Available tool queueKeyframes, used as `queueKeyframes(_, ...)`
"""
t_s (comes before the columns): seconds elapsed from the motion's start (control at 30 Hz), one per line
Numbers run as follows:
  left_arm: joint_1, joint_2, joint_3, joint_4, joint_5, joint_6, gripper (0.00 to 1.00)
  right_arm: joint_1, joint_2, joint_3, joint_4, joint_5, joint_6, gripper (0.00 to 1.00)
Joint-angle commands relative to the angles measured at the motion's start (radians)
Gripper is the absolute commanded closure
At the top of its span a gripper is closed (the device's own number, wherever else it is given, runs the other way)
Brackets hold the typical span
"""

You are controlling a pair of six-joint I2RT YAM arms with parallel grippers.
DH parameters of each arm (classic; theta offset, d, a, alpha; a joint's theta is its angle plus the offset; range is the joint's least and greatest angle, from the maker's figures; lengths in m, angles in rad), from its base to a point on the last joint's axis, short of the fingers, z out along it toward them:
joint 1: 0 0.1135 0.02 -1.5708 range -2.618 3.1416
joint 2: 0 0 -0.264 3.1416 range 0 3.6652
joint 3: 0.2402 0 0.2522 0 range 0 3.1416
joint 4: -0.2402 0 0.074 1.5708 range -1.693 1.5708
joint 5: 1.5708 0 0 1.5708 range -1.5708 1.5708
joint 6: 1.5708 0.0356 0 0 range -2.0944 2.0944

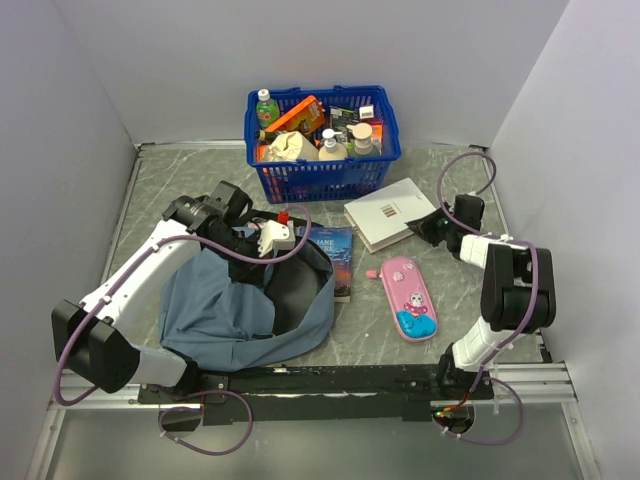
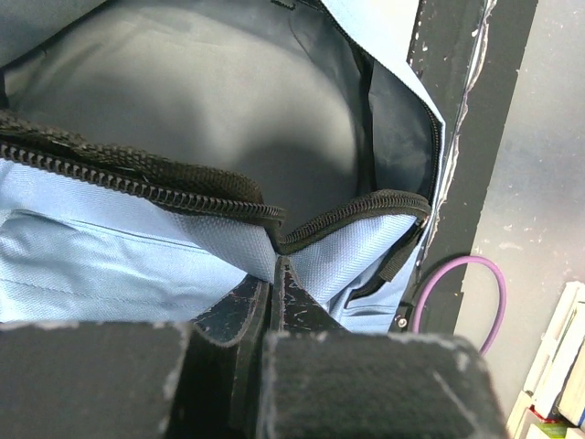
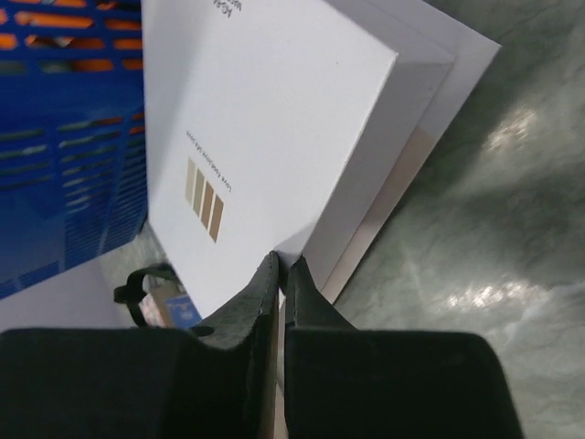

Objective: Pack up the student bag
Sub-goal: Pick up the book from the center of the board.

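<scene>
The grey-blue student bag (image 1: 235,305) lies on the table's left half with its mouth facing right. The left wrist view shows its dark grey inside (image 2: 228,101) and its open black zip (image 2: 137,174). My left gripper (image 1: 283,243) is shut on the bag's light blue rim fabric just below the zip (image 2: 274,265) and holds the mouth open. My right gripper (image 1: 428,222) is shut on the near right edge of a white book (image 1: 388,212), pinching its cover (image 3: 281,263). The book's cover (image 3: 274,119) bears small brown stripes.
A dark blue paperback (image 1: 337,255) lies beside the bag's mouth, partly under it. A pink pencil case (image 1: 408,297) lies right of the paperback. A blue plastic basket (image 1: 322,140) of bottles and packets stands at the back, also in the right wrist view (image 3: 64,165).
</scene>
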Motion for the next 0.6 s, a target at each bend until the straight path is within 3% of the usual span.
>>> queueKeyframes(0.0,-0.004,-0.044,-0.009,0.034,0.025,-0.017,0.99,0.035,-0.134,-0.016,0.129,-0.035,0.010,1.00)
queueKeyframes(0.4,-0.004,-0.090,-0.066,0.082,-0.004,-0.039,0.99,0.039,-0.574,-0.093,-0.017,-0.052,0.033,1.00)
queueKeyframes(0.57,-0.003,-0.109,-0.087,0.110,-0.004,-0.054,0.99,0.104,-0.779,-0.160,-0.179,-0.071,0.026,1.00)
